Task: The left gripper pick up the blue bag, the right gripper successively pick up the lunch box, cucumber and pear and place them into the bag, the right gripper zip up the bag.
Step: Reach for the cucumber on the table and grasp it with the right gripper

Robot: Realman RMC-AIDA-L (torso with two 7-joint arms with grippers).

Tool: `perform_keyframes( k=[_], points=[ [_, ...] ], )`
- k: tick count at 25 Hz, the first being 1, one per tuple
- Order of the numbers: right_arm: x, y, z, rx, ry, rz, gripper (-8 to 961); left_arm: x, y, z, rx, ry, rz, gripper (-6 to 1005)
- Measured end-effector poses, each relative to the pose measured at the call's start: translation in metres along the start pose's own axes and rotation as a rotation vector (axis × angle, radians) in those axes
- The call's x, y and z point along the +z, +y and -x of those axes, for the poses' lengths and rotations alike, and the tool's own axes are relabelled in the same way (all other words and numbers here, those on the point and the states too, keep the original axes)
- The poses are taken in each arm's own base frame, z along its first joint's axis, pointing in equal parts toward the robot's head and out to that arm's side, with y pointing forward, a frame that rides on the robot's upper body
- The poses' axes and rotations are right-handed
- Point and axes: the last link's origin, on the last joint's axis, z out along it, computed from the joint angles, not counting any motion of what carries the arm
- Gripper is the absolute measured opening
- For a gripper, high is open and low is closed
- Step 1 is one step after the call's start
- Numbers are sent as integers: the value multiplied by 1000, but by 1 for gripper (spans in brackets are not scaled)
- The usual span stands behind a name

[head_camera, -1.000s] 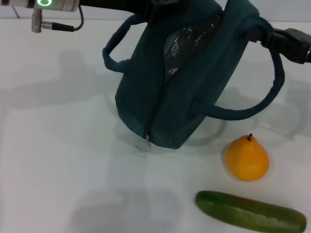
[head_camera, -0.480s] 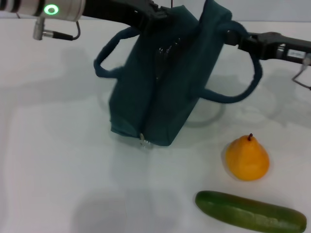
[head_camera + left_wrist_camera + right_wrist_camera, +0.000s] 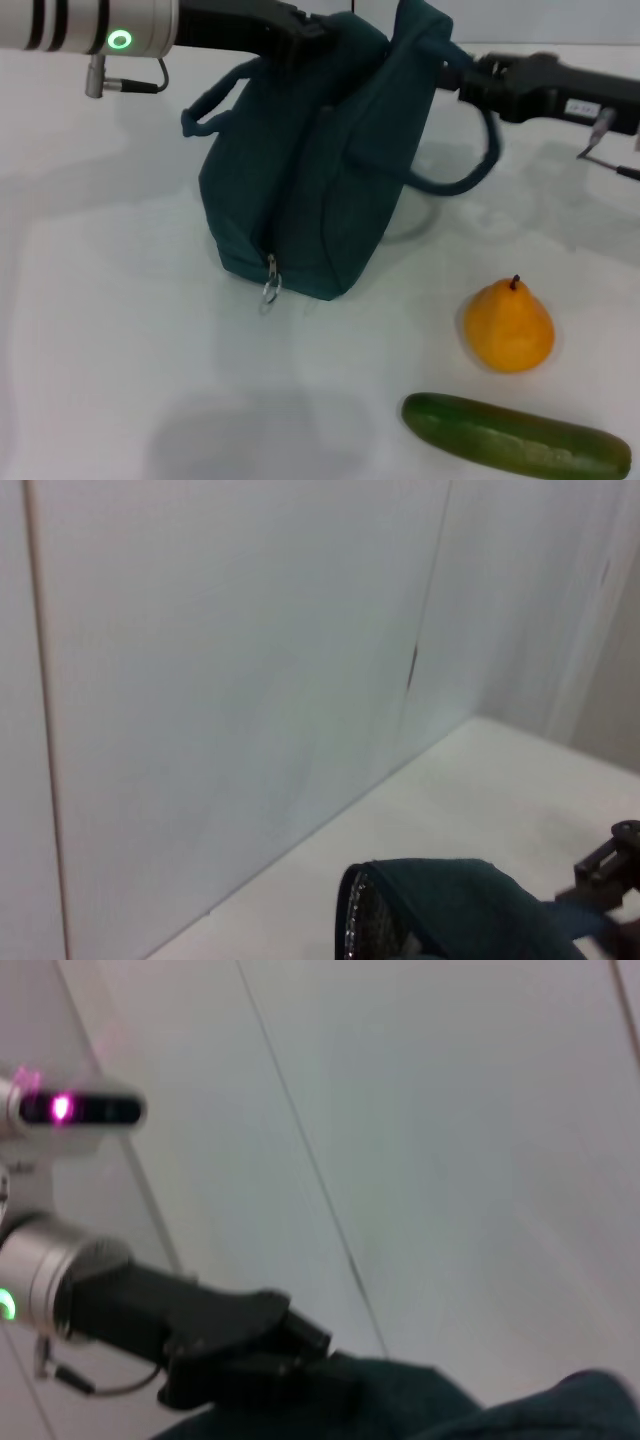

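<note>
The right hand point(image 3: 462, 75) is letting go of the blue bag point(image 3: 310, 170); the cucumber point(image 3: 515, 437) lies nearer, long axis left-right. The left hand point(image 3: 300, 30) grips the bag.

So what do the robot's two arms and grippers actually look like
The left gripper is a black claw on a silver cylindrical wrist with black bands, a glowing green ring light and a thin black cable on a metal plug. The right gripper is black on a black arm bearing a small white label, with thin wires.
</note>
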Motion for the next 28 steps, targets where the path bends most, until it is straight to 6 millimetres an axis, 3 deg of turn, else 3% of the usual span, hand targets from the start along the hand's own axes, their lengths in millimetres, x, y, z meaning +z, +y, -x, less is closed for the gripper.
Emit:
perform_keyframes(
  k=[2,5,12,16,21,28],
  points=[
    [-7,-2,5,-6,-28,-14,209,-1,-2,7,-8,37,6,80],
    [-22,-5,9,-23,-71,-48,428,-1,-6,14,-10,68,13,80],
    [-53,-3,11,-55,-125,-34,523,-1,-5,27,30,175,46,80],
    [-85,20,-1,-116,8,185,578,1,-4,32,62,203,52,80],
    [-101,32,-2,-143,68,286,479,2,-6,38,59,210,44,80],
    [-77,46,20,-135,151,320,462,10,-8,36,100,206,21,80]
  ],
)
